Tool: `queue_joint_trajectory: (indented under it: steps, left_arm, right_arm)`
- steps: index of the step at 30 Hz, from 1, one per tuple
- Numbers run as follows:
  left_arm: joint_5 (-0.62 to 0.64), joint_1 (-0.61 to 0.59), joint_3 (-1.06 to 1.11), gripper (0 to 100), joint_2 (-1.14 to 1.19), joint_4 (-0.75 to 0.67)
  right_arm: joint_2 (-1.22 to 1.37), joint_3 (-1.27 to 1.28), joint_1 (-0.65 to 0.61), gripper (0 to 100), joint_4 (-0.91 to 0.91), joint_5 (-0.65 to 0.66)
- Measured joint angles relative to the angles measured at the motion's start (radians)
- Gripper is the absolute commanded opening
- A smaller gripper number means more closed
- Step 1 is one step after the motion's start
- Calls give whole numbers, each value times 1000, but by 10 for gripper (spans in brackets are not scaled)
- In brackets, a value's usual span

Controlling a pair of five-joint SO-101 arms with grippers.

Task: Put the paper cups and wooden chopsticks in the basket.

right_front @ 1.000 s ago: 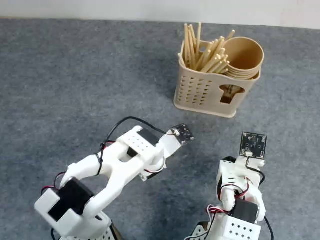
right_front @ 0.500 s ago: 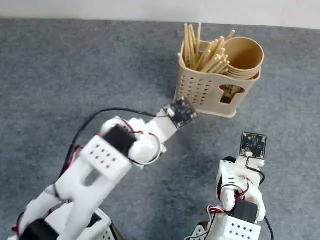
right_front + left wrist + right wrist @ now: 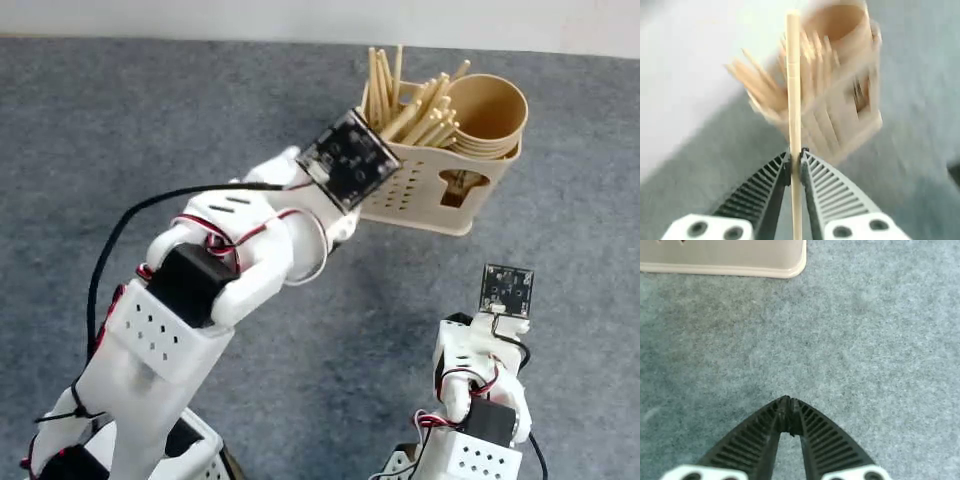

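- L claw (image 3: 795, 156) clamped on one wooden chopstick (image 3: 793, 75). The stick runs lengthwise between the fingers & sticks out well past the tips.
- Beyond the claw sits the basket (image 3: 852, 117), blurred. The stick's far end lines up w/ the loose bundle of chopsticks (image 3: 760, 87) in it. Can't tell if the tip is inside the basket or just in front of it.
- Paper cups (image 3: 837, 22) are stacked in the basket's other compartment, beside the bundle.
- High view: basket (image 3: 420, 195) stands near the desk's far edge, toward the right corner. Chopstick bundle (image 3: 400, 95) fills its left part & the cup stack (image 3: 490, 110) its right part.
- Same view: L arm's wrist board (image 3: 348, 160) hangs over the basket's near-left corner & covers part of the slotted wall.
- R claw (image 3: 788, 401) has fingers together w/ nothing between them, low over the grey desk (image 3: 865, 340). The basket's base (image 3: 740, 262) is near, not touching.
- High view: R arm (image 3: 480, 380) sits folded by the near edge, well apart from the L arm. Grey desk cover (image 3: 150, 130) lies all round.
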Motion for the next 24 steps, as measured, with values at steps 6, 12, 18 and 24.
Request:
queue_joint_trajectory:
  steps: [6, 12, 18, 24]
  left_arm:
    - [107, 0, -5, 6, 0, -241]
    - [141, 0, -5, 6, 11, -497]
    - [141, 0, -5, 6, 146, -730]
    - [141, 0, -5, 6, 255, -893]
  right_arm:
    - [0, 0, 0, 5, 0, 0]
    - [0, 0, 0, 5, 0, 0]
    - [0, 0, 0, 5, 0, 0]
    - [0, 0, 25, 5, 0, 0]
